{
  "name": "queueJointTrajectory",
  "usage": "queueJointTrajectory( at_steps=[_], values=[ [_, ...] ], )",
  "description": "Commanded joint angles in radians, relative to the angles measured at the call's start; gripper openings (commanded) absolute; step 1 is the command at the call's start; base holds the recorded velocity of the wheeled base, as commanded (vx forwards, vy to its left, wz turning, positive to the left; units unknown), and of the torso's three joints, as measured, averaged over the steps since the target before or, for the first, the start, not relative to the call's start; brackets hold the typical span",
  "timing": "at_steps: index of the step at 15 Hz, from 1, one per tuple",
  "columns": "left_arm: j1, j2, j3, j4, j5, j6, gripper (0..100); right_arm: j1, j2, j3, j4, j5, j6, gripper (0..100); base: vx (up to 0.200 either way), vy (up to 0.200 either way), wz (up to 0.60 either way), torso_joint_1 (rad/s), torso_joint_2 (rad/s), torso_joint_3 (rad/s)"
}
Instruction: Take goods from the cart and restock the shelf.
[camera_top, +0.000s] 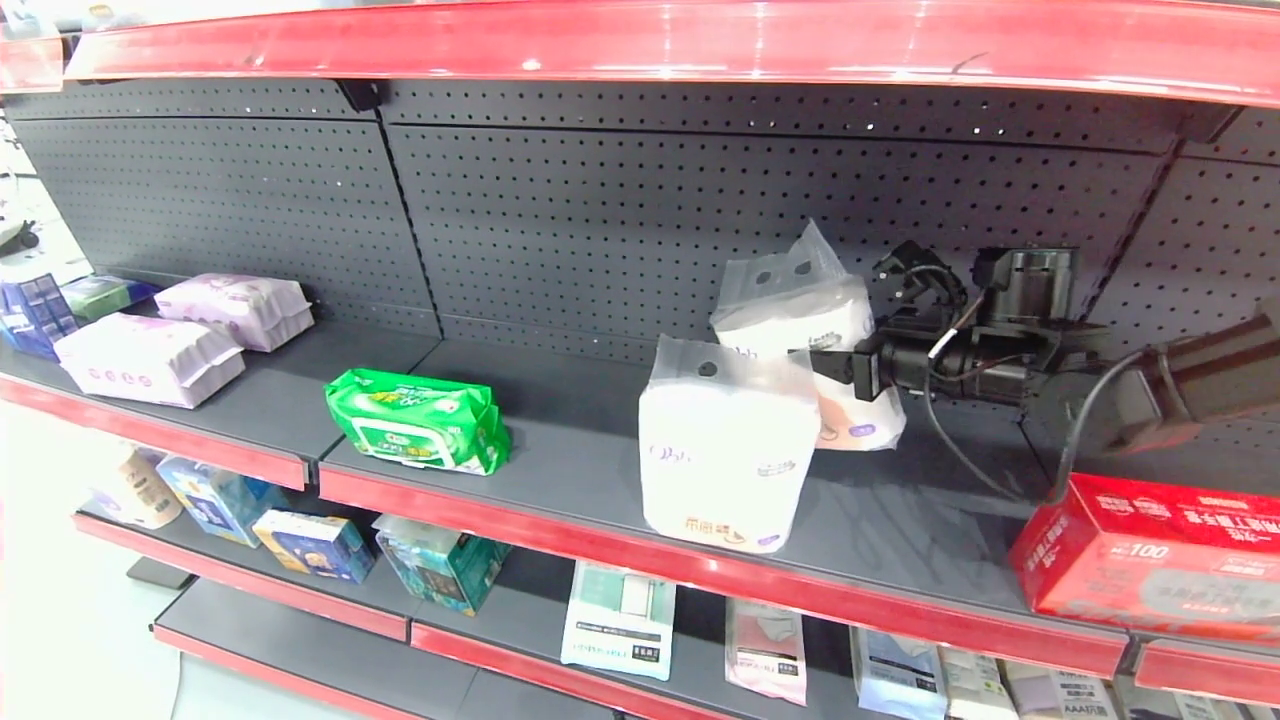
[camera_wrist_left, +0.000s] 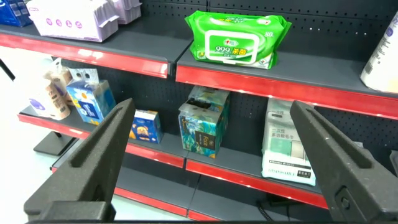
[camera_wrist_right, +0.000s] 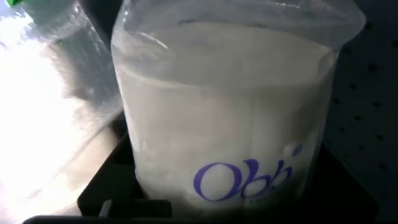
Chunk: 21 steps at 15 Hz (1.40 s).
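Tissue pack (camera_top: 800, 315) tilted, clamped by right gripper (camera_top: 835, 370), left gripper (camera_wrist_left: 211, 109) spread wide

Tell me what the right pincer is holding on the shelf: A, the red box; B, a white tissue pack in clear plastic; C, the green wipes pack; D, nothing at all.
B: the right pincer is closed on the white tissue pack, which stands at the back of the shelf behind a second white pack.
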Motion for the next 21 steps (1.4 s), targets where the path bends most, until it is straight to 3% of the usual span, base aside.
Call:
queueJointTrajectory(
  at_steps=[1, 7, 14, 21],
  values=[
    [0.0, -0.001, 0.0, 0.0, 0.001, 0.0, 100, -0.02, 0.112, -0.092, -0.001, 0.046, -0.004, 0, 0.0, 0.0, 0.0, 0.0, 0.0, 0.0],
    [0.0, 0.001, 0.0, 0.0, 0.001, 0.0, 100, -0.024, 0.181, -0.153, -0.001, 0.188, -0.013, 0, 0.0, 0.0, 0.0, 0.0, 0.0, 0.0],
    [0.0, 0.001, 0.0, 0.0, 0.001, 0.0, 100, -0.027, 0.218, -0.144, 0.002, 0.227, -0.062, 0, 0.0, 0.0, 0.0, 0.0, 0.0, 0.0],
    [0.0, 0.001, 0.0, 0.0, 0.001, 0.0, 100, -0.104, 0.224, -0.086, 0.015, 0.243, -0.17, 0, 0.0, 0.0, 0.0, 0.0, 0.0, 0.0]
  ],
)
